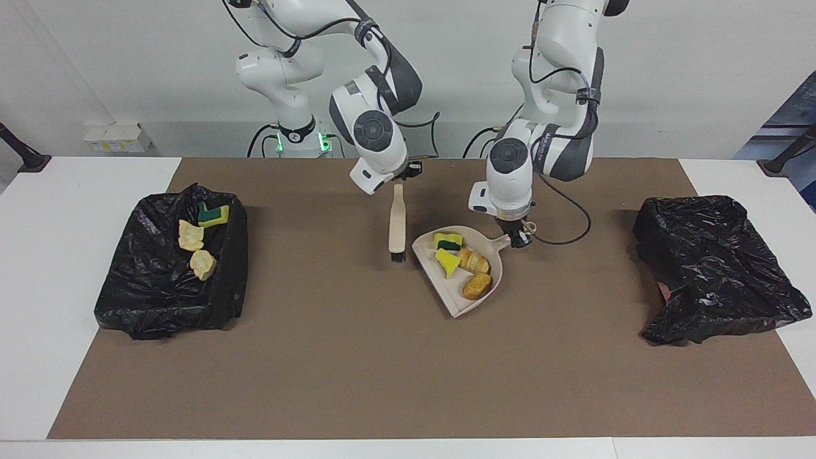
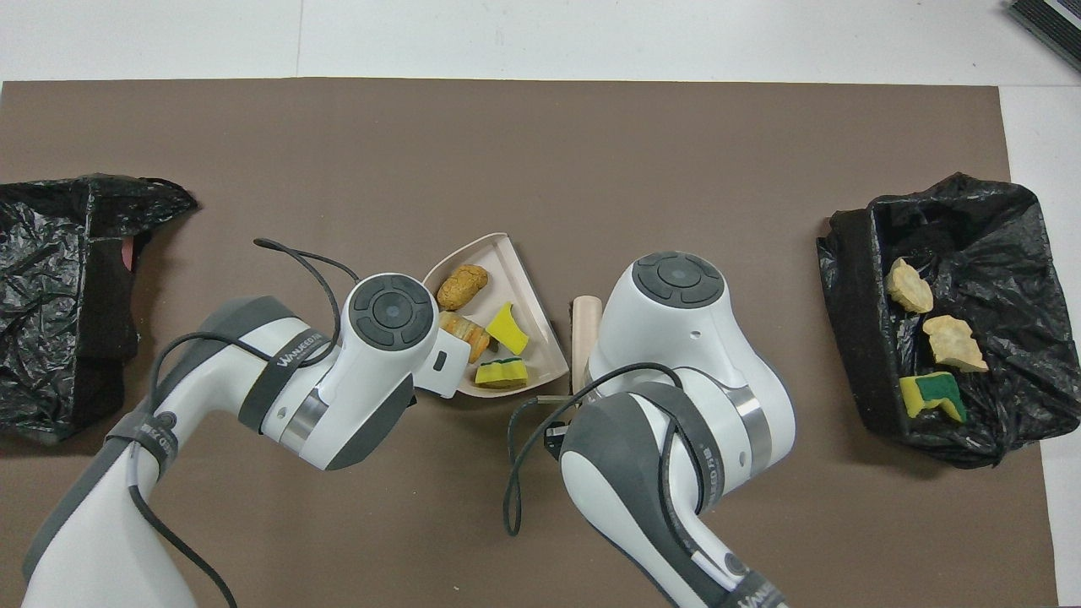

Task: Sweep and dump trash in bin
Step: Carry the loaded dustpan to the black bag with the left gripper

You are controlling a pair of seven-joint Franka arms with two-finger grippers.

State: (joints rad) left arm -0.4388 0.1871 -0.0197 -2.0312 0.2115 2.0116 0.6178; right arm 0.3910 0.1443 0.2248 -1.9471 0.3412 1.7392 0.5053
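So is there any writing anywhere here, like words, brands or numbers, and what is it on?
"WANJEED": white lettering on the dark strap around the left arm; the small characters after it are too small to read.
Strap on the right arm: similar white lettering, cut off by the overhead view's edge, not readable.
Yellow stickers on the white wall box: too small to read.
The right arm's upper strap also has white lettering.

A brown mat covers the white table; a grey wall rises above.
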